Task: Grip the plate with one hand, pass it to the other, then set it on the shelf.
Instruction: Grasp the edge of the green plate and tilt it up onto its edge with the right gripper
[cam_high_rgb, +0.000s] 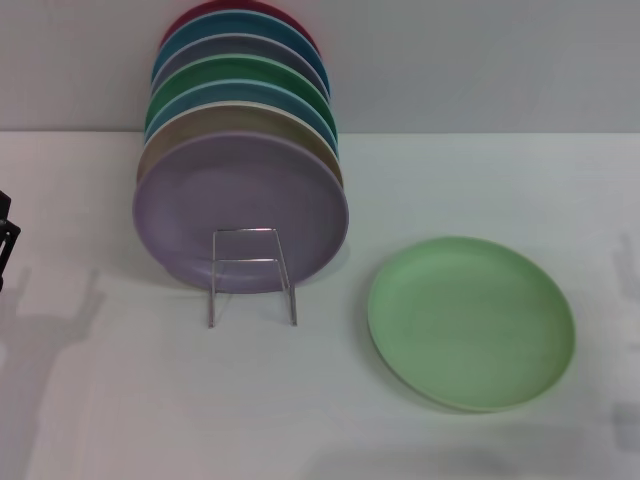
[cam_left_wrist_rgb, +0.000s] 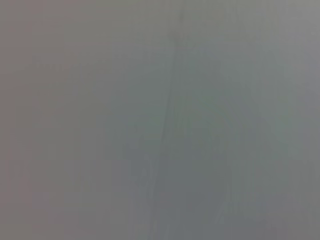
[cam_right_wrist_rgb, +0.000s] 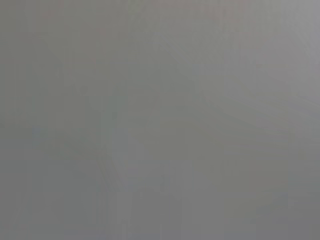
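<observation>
Both wrist views show only a featureless grey blur. The left end effector (cam_high_rgb: 6, 240) is cut off by the head view's edge, fingers unseen. Behind the lilac plate (cam_high_rgb: 240, 205), the stacked plates (cam_high_rgb: 240, 60) show rims only.

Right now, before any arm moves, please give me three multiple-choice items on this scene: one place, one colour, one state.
1. Where is the round pale mint-green plate?
A) on the robot's right of the thin silver wire shelf
B) behind it
C) on its left
2. What colour is the front plate standing on the shelf?
A) red
B) lilac
C) yellow
3. How is the mint plate?
A) gripped
B) upright
C) flat on the white table

Key: A, it lies right of the shelf; B, the lilac plate faces front; C, it lies flat, the left gripper far off at the table's left edge.
</observation>
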